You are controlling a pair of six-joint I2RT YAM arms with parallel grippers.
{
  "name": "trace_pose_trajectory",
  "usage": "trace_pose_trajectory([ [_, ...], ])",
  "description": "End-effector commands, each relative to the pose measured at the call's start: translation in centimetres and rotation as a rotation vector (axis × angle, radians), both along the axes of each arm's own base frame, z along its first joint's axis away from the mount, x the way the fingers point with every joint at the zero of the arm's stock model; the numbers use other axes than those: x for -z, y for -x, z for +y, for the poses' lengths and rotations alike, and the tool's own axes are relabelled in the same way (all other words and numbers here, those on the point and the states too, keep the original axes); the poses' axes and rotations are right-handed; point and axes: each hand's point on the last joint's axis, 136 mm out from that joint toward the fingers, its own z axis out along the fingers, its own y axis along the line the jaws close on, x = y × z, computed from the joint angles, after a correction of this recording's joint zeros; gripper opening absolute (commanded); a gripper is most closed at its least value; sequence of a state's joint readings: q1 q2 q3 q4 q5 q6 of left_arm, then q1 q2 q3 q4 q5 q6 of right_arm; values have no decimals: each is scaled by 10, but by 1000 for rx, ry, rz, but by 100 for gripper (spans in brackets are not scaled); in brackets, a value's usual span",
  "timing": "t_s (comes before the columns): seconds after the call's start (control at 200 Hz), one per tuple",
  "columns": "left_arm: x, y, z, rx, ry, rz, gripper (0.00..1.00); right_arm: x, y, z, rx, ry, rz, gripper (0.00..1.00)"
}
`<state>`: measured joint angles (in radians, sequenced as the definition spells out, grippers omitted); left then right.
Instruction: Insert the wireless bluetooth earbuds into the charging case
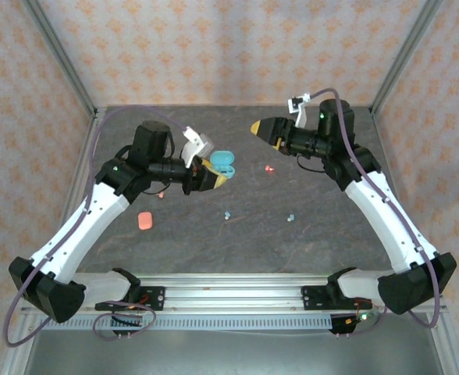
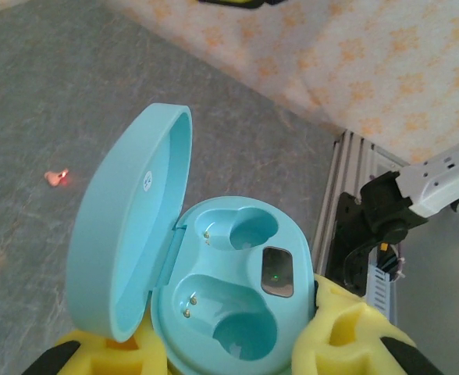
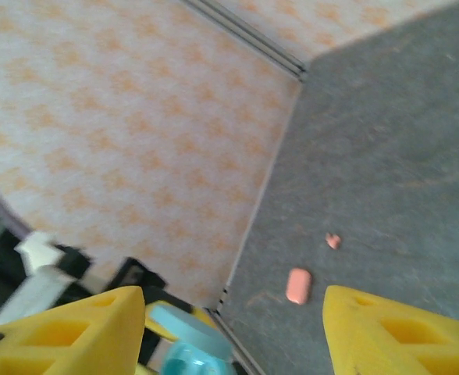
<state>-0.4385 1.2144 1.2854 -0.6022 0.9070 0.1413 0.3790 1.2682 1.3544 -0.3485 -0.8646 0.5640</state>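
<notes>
My left gripper (image 1: 212, 176) is shut on the light blue charging case (image 1: 224, 162), held above the table left of centre. In the left wrist view the charging case (image 2: 237, 301) sits between the yellow fingers (image 2: 348, 337), lid (image 2: 128, 234) open, both sockets empty. Two light blue earbuds (image 1: 227, 213) (image 1: 290, 218) lie on the mat in front. One salmon-pink earbud (image 1: 269, 168) lies right of the case, another (image 1: 161, 194) under the left arm. My right gripper (image 1: 261, 128) hovers open at the back, nothing between its fingers (image 3: 73, 328).
A shut salmon-pink case (image 1: 144, 220) lies on the mat at the left; the right wrist view shows this case (image 3: 298, 285) with a pink earbud (image 3: 333, 241) beside it. Patterned walls and metal frame posts enclose the table. An aluminium rail (image 1: 229, 285) runs along the near edge.
</notes>
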Motion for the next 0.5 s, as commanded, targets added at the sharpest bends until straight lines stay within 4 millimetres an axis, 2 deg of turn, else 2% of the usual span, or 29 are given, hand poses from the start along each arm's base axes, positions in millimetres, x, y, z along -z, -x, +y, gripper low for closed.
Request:
trace_pose_trajectory([
  [0.0,-6,-1,8,-31,-20,-95,0,57,1,-4,19,130,119,61],
  [0.19,0,6,15,-48,-32,-113,0,130,8,13,-60,275,241,58],
  [0.37,9,12,20,-59,-46,-104,0,196,19,27,-157,491,322,53],
  [0.495,15,15,24,-77,-56,-103,0,245,32,37,-258,644,421,40],
])
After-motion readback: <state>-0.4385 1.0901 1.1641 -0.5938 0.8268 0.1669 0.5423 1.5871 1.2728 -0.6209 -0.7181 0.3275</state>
